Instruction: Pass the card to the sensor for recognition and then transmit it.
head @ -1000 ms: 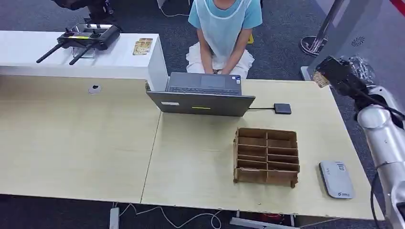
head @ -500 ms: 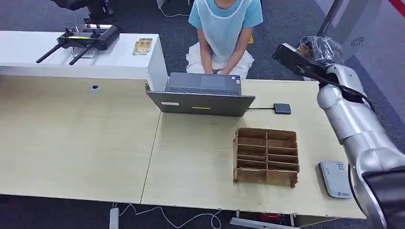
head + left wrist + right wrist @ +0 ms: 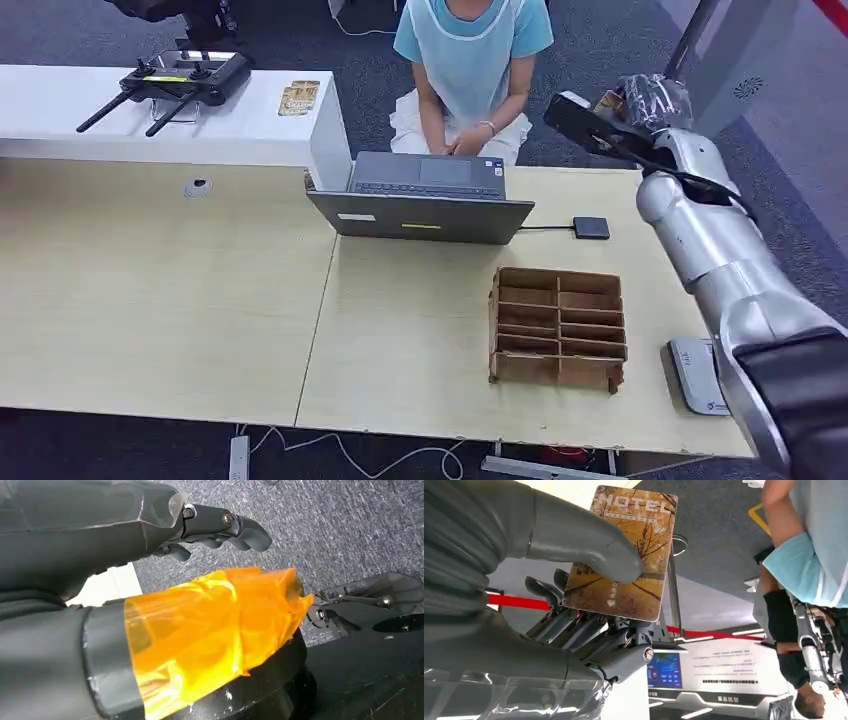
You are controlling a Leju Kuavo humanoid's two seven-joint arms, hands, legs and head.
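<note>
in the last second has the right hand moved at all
Yes. In the head view the right hand, holding the card, has swung leftward from beyond the table's right edge toward the laptop and the person.

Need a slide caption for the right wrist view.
Right robot hand holds an autumn-printed "HOTEL" key card under its thumb.

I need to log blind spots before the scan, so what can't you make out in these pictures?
- Card: right wrist view, thumb of the right hand hides its middle print.
- Sensor: head view, right arm covers one side.
- Left hand: left wrist view, orange film hides part of it.
</note>
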